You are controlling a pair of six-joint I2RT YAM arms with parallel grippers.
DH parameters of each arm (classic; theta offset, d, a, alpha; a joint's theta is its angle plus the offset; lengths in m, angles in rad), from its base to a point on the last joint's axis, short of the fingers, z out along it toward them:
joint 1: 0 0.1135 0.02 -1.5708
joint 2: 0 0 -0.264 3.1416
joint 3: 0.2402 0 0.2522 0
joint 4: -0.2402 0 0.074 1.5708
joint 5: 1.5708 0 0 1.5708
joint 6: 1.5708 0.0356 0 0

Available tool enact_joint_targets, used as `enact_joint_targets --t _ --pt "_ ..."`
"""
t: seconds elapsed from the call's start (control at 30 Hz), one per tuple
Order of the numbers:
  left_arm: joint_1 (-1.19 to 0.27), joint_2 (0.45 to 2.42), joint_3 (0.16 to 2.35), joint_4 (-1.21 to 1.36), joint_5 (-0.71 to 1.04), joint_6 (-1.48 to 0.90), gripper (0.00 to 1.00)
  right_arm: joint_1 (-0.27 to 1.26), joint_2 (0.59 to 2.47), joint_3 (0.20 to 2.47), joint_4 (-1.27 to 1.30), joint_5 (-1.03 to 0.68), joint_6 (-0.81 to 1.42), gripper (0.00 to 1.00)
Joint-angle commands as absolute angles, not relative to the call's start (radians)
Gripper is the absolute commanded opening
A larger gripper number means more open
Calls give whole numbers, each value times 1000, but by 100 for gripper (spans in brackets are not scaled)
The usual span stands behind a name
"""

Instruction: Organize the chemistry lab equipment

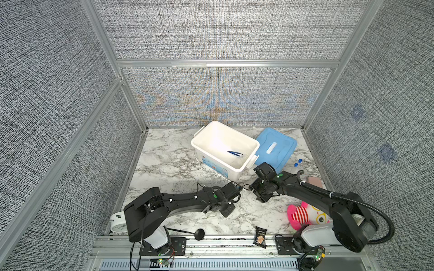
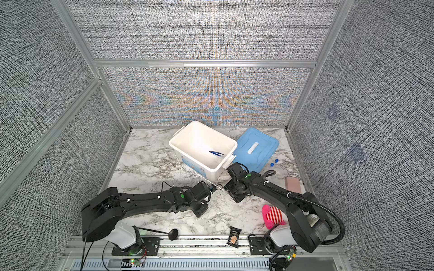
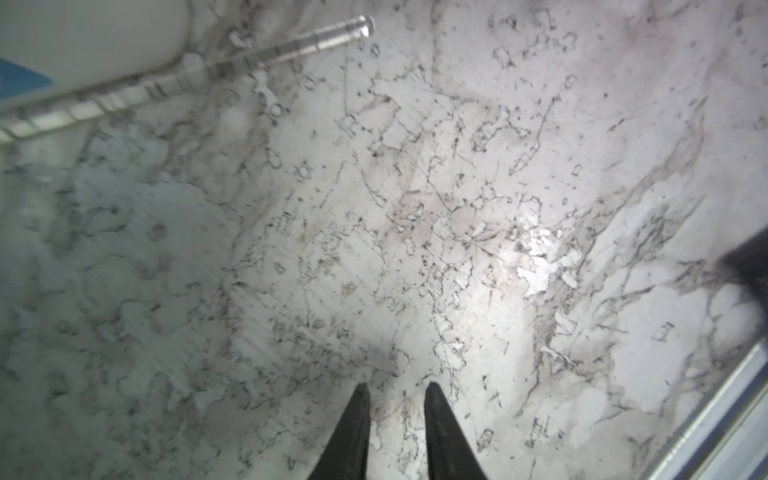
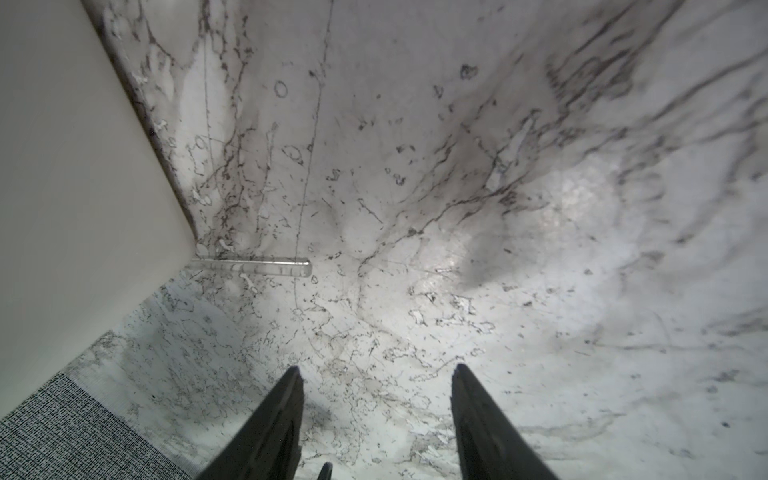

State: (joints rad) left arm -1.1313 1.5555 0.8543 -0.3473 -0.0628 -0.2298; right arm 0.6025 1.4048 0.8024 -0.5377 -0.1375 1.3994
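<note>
Far off the front left of the white rectangular plastic bin [image 1: 220,166], a round white alarm clock [image 1: 119,224] lies beside the left arm's base. A black long-handled spoon [image 1: 199,234] rests at the front edge of the marble-patterned surface [image 1: 164,162].

The left hand [image 3: 397,386] hangs over bare surface just in front of the bin. Its fingers stand slightly apart with nothing between them.

A long thin clear stick [image 3: 266,54] lies flat on the surface along the foot of the bin's front wall. One end [image 4: 253,266] pokes out past the bin's front corner.

Inside the bin, toward its right end, the dark blue plastic tweezers [image 1: 234,153] lie on the floor.

The right hand [image 4: 376,368] hangs just off the bin's right front corner with its fingers partly open and empty. The stick's free end lies ahead of the tips, apart from them.

Well in front of the bin, a small black snack packet [image 1: 260,237] sits at the surface's front edge. A light blue plastic lid [image 1: 274,150] lies flat just right of the bin. Beyond the lid, two clear blue-capped tubes [image 1: 300,161] lie on the surface.

To the front right of the bin, a pink striped plush toy [image 1: 303,214] sits partly behind the right arm. A pink block [image 1: 314,181] lies right of the bin, near the side wall.
</note>
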Motion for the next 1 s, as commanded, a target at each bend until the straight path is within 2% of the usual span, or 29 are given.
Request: enact_joint_targets --t 0.0,0.17,0.23,0.33,0.43,0.53,0.63,0.83,0.97 --pt "-1127 1510 843 -347 -189 -259 30 606 1409 800 -514 -159 1441 56" --pt "-1101 1401 784 -296 -238 -306 43 607 1374 805 -538 -114 1450 54" --pt "-1047 1359 759 -274 -189 -347 49 606 1362 791 -478 -120 1398 52" --pt "-965 1310 740 -261 -116 -410 52 605 1348 787 -397 -164 1141 52" --pt "-921 1250 722 -252 -104 -456 53 623 1293 774 -406 -118 799 52" --pt "-867 1193 692 -233 -106 -513 54 673 1205 667 -312 -84 455 52" --pt "-817 1148 649 -188 -103 -548 56 684 1154 564 -176 -162 188 52" --pt "-734 1108 643 -227 -117 -611 57 686 1218 389 252 -153 -6 48" --pt "-706 1082 638 -239 -106 -627 59 664 1317 391 377 -172 -39 47"
